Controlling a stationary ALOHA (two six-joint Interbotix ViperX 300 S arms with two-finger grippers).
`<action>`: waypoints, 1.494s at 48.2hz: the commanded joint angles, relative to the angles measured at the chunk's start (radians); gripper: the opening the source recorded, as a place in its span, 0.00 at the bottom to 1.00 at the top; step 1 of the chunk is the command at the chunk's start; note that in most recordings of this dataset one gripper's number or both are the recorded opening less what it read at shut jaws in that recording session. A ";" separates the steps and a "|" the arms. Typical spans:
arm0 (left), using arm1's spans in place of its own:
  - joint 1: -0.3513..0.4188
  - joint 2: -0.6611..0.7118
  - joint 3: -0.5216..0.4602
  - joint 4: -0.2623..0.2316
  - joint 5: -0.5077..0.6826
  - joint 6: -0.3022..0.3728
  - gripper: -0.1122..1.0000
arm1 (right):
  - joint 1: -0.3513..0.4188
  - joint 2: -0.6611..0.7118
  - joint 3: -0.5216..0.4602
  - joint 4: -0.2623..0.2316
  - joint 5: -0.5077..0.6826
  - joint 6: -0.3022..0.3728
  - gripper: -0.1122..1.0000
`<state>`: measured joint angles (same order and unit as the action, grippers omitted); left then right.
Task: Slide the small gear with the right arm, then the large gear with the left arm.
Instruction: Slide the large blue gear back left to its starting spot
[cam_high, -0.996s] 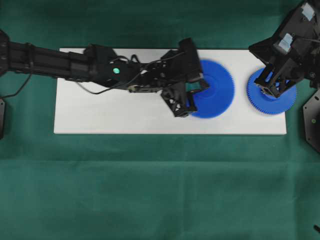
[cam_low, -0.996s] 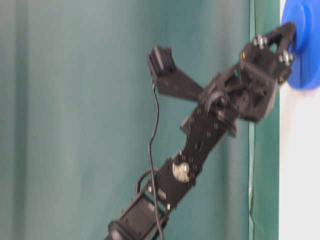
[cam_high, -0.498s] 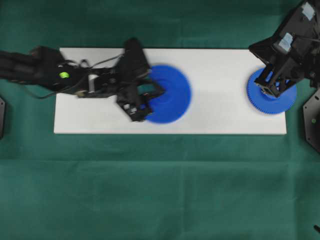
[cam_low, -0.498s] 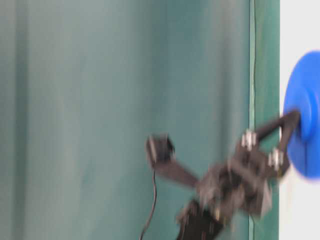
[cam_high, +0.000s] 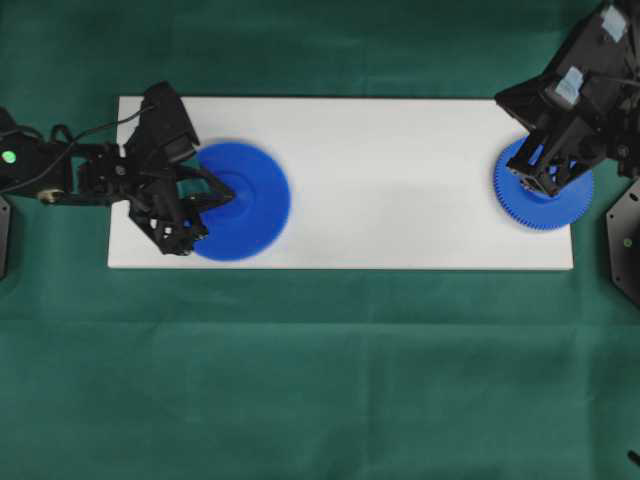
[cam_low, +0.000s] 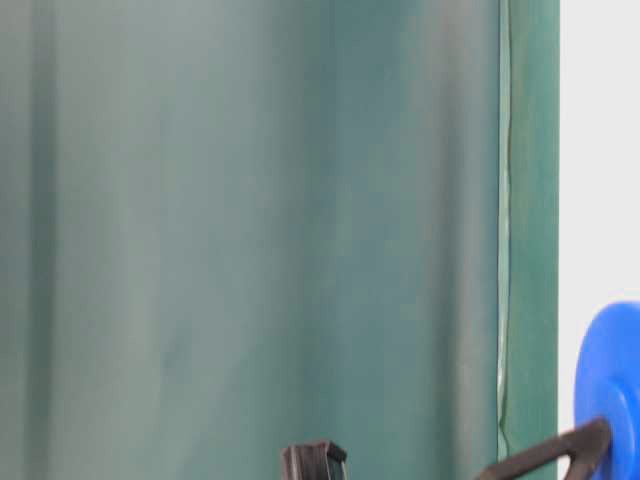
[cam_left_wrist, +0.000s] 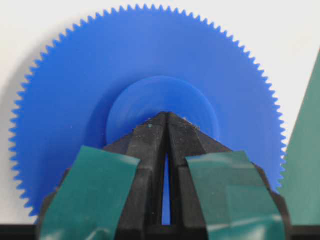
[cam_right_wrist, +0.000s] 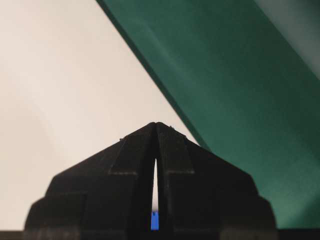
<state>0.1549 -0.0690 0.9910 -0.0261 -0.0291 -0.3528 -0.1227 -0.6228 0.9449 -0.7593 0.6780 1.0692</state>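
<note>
Left claw (cam_left_wrist: 166, 120), jaws pinched together, tip on flat large gear (cam_high: 240, 200) hub, disc lying ahead

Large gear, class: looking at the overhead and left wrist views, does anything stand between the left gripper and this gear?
Nothing visible does. The left gripper, its fingertips shut together, already rests on the hub of the large gear, with no object between them on the white board.
</note>
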 joint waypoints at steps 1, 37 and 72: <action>0.021 -0.002 0.100 -0.003 0.137 -0.026 0.10 | 0.003 0.002 -0.028 -0.002 -0.005 0.000 0.55; 0.071 -0.156 0.160 0.003 0.153 -0.023 0.10 | 0.015 0.003 -0.029 0.000 -0.006 0.000 0.55; 0.071 -0.293 0.149 0.005 0.055 0.028 0.10 | 0.015 0.003 -0.029 -0.002 -0.021 0.000 0.55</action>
<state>0.2240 -0.3482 1.1582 -0.0230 0.0414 -0.3359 -0.1089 -0.6182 0.9434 -0.7563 0.6657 1.0692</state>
